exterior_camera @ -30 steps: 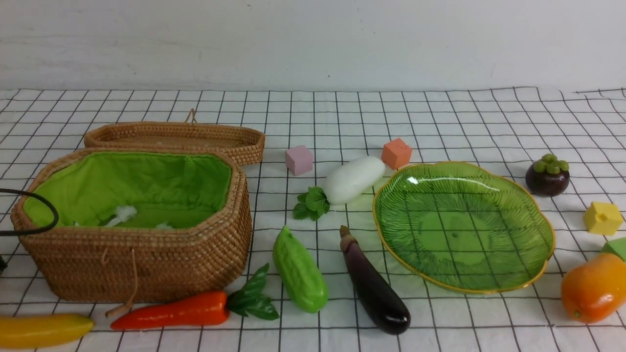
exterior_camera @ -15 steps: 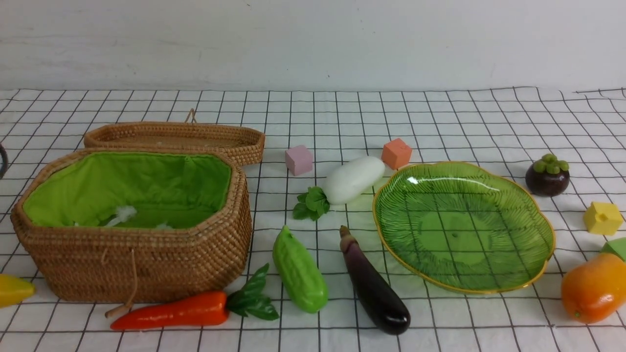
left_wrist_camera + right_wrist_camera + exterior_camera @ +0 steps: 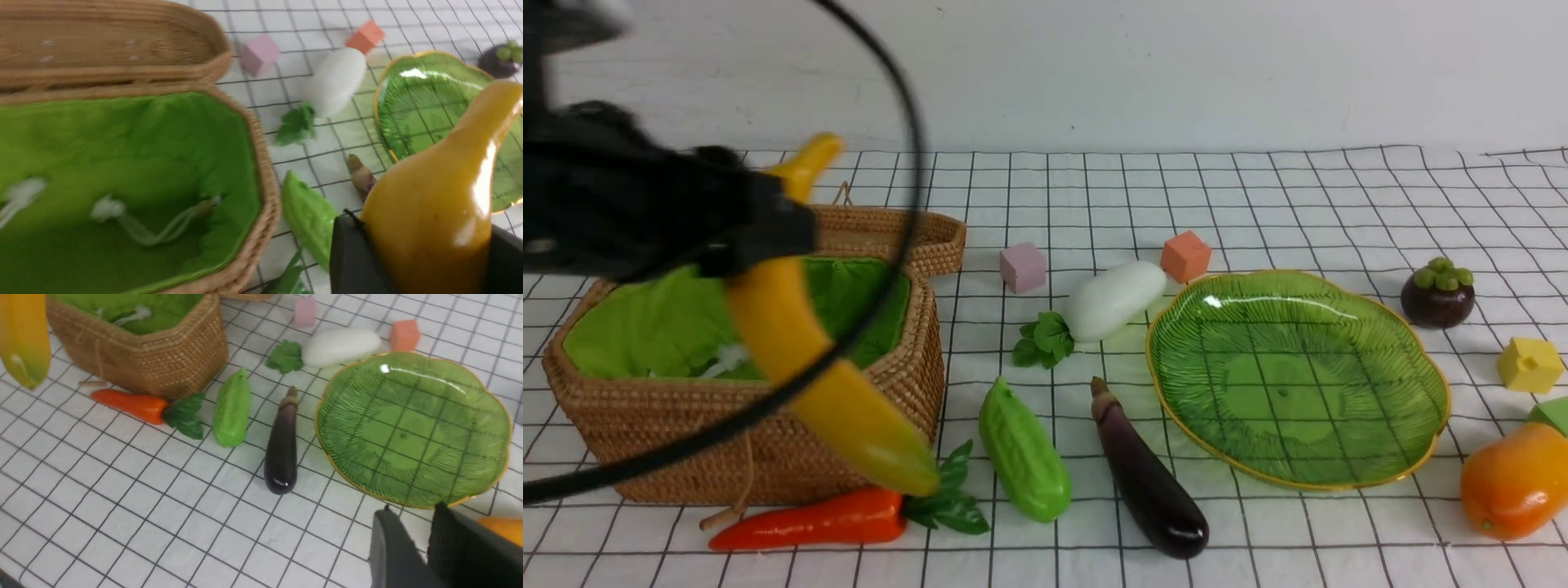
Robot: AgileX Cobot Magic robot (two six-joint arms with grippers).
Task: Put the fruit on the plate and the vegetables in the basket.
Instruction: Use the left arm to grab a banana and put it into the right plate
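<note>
My left gripper is shut on the yellow banana, which hangs tilted in the air over the front of the green-lined basket. In the left wrist view the banana fills the space between the dark fingers. The green plate is empty. The mango and mangosteen lie to its right. Gourd, eggplant and radish lie between basket and plate, the carrot in front of the basket. My right gripper hovers near the plate's near rim, slightly open and holding nothing.
The shallow woven lid lies behind the basket. Small cubes sit about: pink, orange, yellow and green. A black cable loops across the left of the front view.
The banana lay on the cloth at the front left; it slid left and now hangs in my left gripper above the basket. The left arm has swung into view.
</note>
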